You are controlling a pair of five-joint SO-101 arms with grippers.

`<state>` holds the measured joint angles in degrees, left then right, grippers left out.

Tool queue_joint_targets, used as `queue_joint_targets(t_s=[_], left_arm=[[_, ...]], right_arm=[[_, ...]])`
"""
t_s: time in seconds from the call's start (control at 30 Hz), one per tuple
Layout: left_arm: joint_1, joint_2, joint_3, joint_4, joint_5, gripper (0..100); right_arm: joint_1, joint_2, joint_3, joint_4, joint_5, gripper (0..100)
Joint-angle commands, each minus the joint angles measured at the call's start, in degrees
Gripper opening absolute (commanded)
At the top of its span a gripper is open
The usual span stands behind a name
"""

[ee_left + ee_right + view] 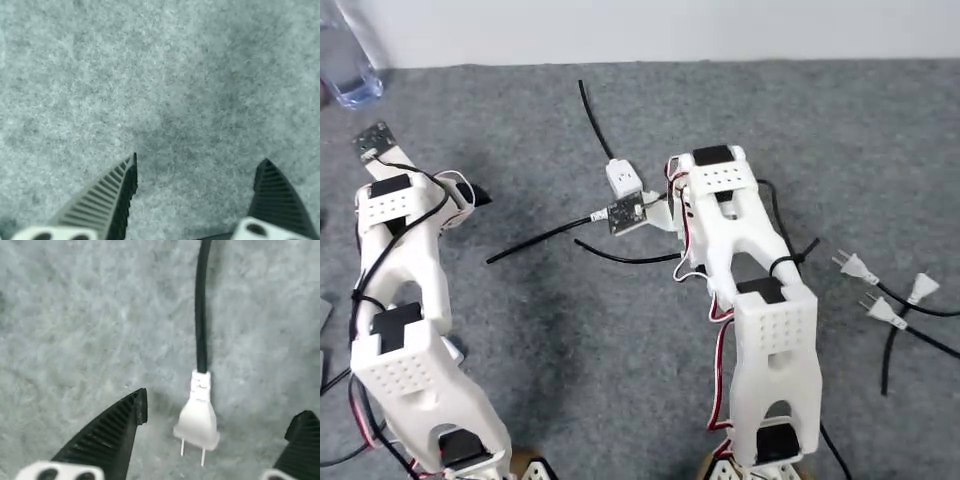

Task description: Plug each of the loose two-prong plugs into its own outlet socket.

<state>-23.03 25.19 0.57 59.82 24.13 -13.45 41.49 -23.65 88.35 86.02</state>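
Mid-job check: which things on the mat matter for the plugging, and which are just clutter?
For the job:
- two-prong plug on the mat between the open right pincer fingers
- three loose plugs at the far right

Lying about:
- clear bottle, back corner

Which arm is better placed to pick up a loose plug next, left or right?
Probably right. The right gripper hangs open with a white two-prong plug lying on the carpet between its fingers. The left gripper is open over bare carpet.
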Motion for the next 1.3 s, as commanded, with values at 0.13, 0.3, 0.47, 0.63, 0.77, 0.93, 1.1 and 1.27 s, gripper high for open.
queue_joint_targets(t_s=[0.13, 0.3, 0.47, 0.63, 0.77, 0.93, 1.1, 1.27], left_arm=[[0.44, -0.88, -2.07, -0.88, 0.18, 35], [0.35, -0.79, -2.07, -0.88, 0.18, 35], [0.35, -0.79, -2.07, -0.88, 0.18, 35], [0.44, -0.79, -2.07, -0.97, 0.18, 35], [0.44, -0.70, -2.07, -1.05, 0.18, 35], [0.44, -0.44, -2.07, -1.14, 0.18, 35], [0.53, -0.44, -2.07, -1.14, 0.18, 35], [1.05, -0.35, -1.98, -1.23, 0.18, 35]], right_arm=[[3.82, 3.82, -3.08, -1.71, 0.88, 31.7], [6.46, 4.44, -3.08, -5.14, 0.62, 0.2], [11.12, 4.09, -3.08, -4.53, 0.79, 3.5], [16.04, 0.92, -3.69, -1.10, 0.88, 0.7], [19.03, -4.79, -3.69, 4.35, 3.78, 1.0], [23.16, -12.53, -3.69, 10.24, 4.92, 1.0], [31.43, -18.95, -3.69, 10.86, 4.92, 1.0], [40.48, -19.12, -3.34, 10.33, 6.15, 1.0]])
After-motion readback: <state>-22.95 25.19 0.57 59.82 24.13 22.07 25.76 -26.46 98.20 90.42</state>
